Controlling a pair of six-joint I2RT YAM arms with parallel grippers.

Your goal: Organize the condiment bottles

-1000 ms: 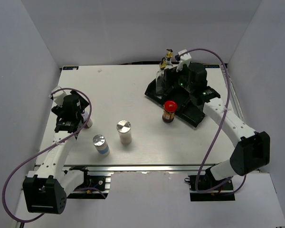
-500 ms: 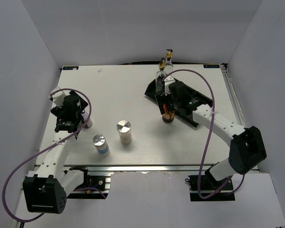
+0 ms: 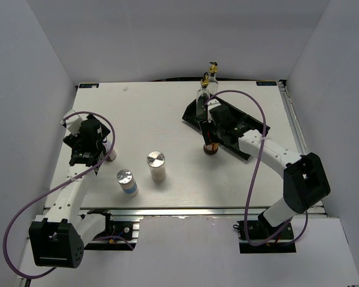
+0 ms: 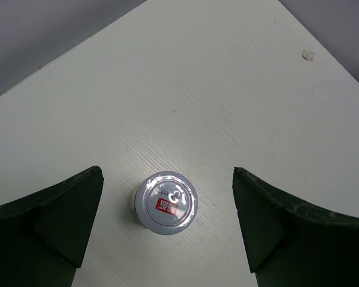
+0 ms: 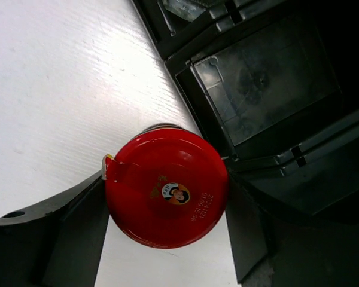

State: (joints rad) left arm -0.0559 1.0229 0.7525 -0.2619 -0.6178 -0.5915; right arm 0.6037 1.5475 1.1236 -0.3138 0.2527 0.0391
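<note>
The red-lidded brown jar (image 5: pixel 164 197) stands on the table against the black tray's (image 5: pixel 263 78) near edge. My right gripper (image 5: pixel 167 179) comes down over it, a finger pressed to each side of the red lid; from above only the jar's brown body (image 3: pixel 211 147) shows. My left gripper (image 4: pixel 167 173) hangs open above the small white-lidded jar (image 4: pixel 166 203), fingers well apart from it. Two silver-capped shakers (image 3: pixel 124 182) (image 3: pixel 157 165) stand near the table's front. Two tall glass bottles (image 3: pixel 201 98) (image 3: pixel 212 78) with gold pourers stand at the tray's far end.
The black compartment tray (image 3: pixel 251 127) lies slanted at the back right, under the right arm. Grey walls enclose the table on three sides. The table's front edge runs just past the shakers.
My right arm has swung from over the tray down to the red-lidded jar, and its fingers have closed in on the lid. The left arm has stayed still.
</note>
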